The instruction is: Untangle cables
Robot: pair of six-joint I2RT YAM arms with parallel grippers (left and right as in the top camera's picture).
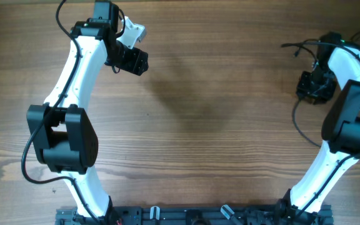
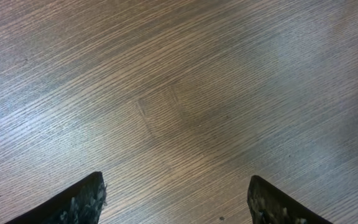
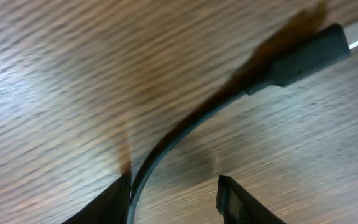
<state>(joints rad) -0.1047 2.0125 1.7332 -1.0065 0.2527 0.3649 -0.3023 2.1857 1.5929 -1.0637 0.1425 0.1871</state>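
I am holding my left gripper (image 2: 176, 186) wide apart above the table (image 2: 185, 74). At the table's far right corner, one of the cables (image 3: 197, 118) is passing between the fingers of my right gripper (image 3: 174, 183); I am not clamping it.

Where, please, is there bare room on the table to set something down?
The wide middle of the table, between the left gripper and the right gripper, is bare. The far right corner is crowded: cables lie beside the right gripper.
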